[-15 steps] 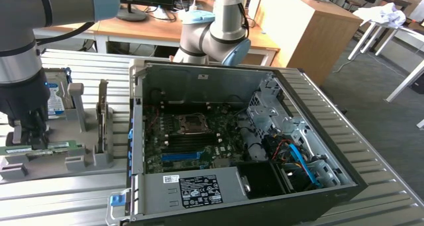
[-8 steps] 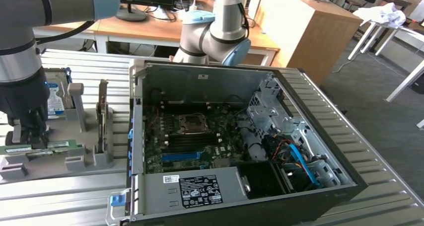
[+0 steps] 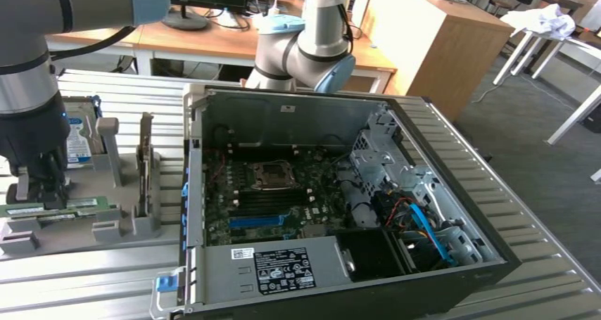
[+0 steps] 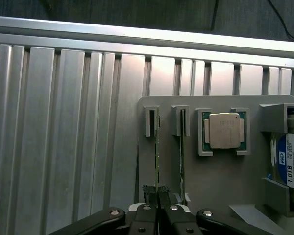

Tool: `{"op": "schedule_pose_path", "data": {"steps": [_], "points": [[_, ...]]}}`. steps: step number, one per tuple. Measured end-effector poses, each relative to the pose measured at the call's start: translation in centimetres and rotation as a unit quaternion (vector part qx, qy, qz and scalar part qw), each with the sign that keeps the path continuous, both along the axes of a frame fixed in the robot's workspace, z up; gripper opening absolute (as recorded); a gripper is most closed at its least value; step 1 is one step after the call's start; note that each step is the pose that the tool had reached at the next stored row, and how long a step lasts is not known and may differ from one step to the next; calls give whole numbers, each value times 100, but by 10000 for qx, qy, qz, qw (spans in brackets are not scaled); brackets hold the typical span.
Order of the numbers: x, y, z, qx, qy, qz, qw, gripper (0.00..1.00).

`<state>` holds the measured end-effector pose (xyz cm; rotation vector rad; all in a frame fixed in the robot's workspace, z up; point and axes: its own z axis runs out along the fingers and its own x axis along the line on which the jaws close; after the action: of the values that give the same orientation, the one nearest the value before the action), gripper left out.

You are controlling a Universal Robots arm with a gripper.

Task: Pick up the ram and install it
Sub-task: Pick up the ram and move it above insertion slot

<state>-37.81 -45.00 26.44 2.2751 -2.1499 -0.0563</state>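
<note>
A ribbed aluminium table fills the foreground, and beyond it at twelve o'clock stands a light wooden desk carrying a monitor stand. At one o'clock sits a wooden cabinet. Grey floor spreads toward three o'clock, where white table legs stand.

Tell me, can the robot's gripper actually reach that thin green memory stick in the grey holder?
Looks like yes: the gripper is right down on the ram, jaws shut on its edge, with nothing in between.
</note>
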Motion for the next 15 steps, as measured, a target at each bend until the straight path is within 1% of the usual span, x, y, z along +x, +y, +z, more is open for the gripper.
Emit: {"op": "schedule_pose_path", "data": {"steps": [15], "points": [[0,0,75,1,0,0,10000,13]]}}
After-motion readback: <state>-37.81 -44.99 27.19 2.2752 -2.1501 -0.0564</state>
